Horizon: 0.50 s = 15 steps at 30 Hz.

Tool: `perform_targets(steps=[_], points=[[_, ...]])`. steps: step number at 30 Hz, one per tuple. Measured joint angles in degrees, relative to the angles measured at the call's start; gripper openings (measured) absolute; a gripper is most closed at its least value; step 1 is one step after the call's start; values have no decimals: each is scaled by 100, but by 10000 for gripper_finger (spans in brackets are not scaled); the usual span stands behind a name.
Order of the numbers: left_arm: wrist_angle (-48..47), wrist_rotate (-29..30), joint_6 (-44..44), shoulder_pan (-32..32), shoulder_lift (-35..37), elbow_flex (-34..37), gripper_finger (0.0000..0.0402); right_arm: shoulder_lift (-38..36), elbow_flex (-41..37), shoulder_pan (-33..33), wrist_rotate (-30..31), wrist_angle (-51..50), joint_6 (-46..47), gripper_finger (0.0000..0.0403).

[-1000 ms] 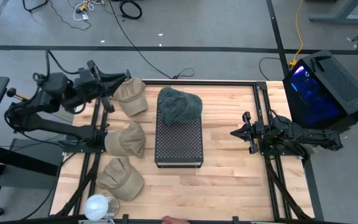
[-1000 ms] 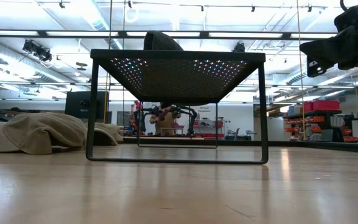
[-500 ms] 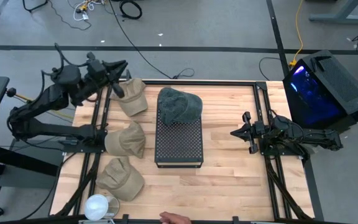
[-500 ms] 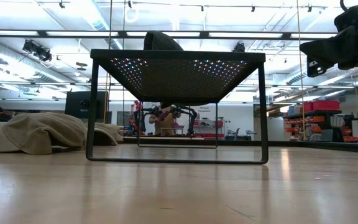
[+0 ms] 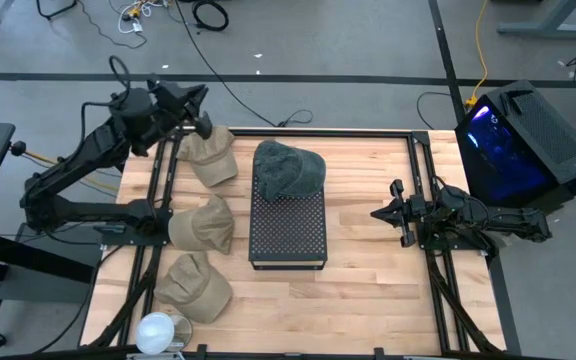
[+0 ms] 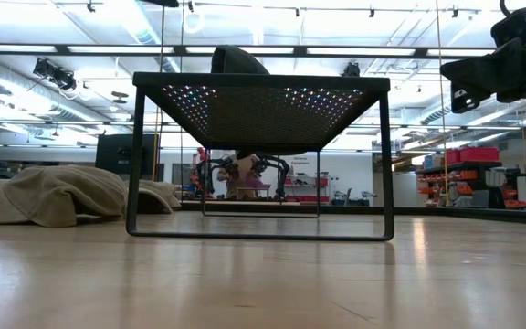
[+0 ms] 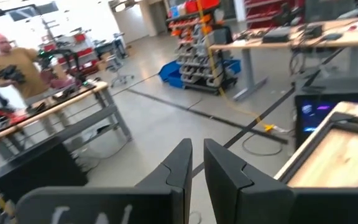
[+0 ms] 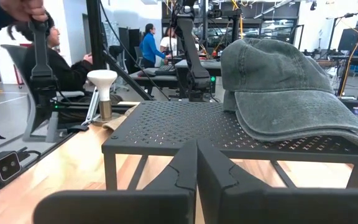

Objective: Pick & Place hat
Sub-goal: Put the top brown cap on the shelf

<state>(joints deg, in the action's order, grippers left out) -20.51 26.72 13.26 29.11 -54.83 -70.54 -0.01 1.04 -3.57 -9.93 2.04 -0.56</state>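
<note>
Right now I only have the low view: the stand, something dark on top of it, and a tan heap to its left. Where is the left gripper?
Observer: The left gripper is raised over the table's far left corner, high above the farthest tan hat, and it is empty.
Operator: How many tan hats are there?
Observer: Three, in a row left of the stand: that one, the middle tan hat and the nearest tan hat.
Operator: And the dark thing on top?
Observer: It is a grey-green hat, lying on the stand's far end.
</note>
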Motion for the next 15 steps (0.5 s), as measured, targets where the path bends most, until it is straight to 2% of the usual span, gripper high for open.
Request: perform_targets(steps=[15], points=[[-217,-13,4,797,-379,0,48,0,0,-1,0,0,0,7]])
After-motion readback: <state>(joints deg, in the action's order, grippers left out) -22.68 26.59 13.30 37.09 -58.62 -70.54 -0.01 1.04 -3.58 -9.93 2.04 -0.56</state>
